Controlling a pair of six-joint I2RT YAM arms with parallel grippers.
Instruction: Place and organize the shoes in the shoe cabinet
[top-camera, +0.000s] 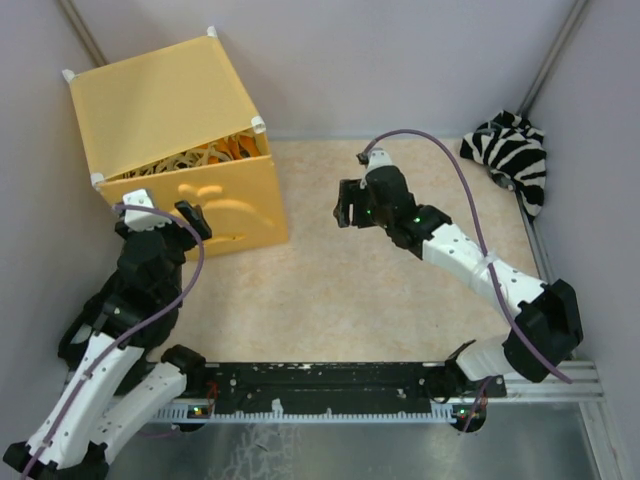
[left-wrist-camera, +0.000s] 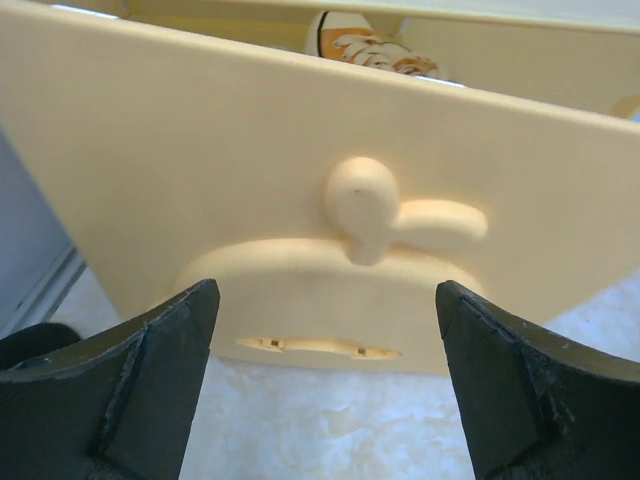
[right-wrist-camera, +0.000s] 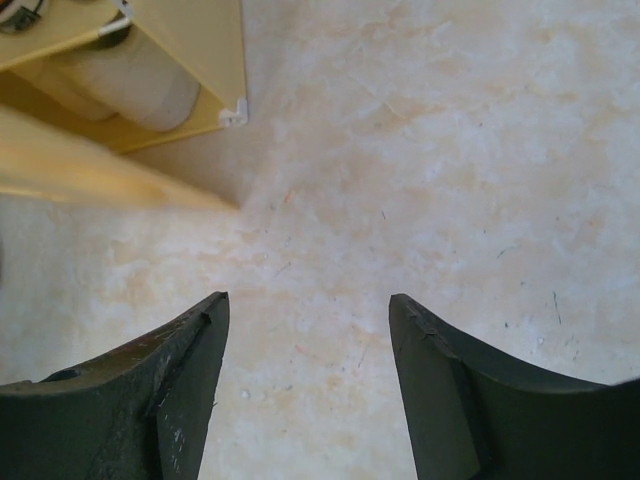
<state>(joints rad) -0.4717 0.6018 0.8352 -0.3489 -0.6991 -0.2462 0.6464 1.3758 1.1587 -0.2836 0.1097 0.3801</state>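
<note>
Visibly one orange shoe (left-wrist-camera: 372, 50) inside one cabinet (top-camera: 170, 105), two tools spread

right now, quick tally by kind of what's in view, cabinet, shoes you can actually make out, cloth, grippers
shoe cabinet: 1
orange shoe, showing over the door's top edge: 1 made out; others inside too tangled to count
zebra-striped cloth bundle: 1
grippers: 2, left gripper and right gripper, both open
total: 5

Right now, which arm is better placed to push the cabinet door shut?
Left. The left gripper is open right at the ajar door. The right gripper hovers over bare table, apart from the cabinet.
</note>
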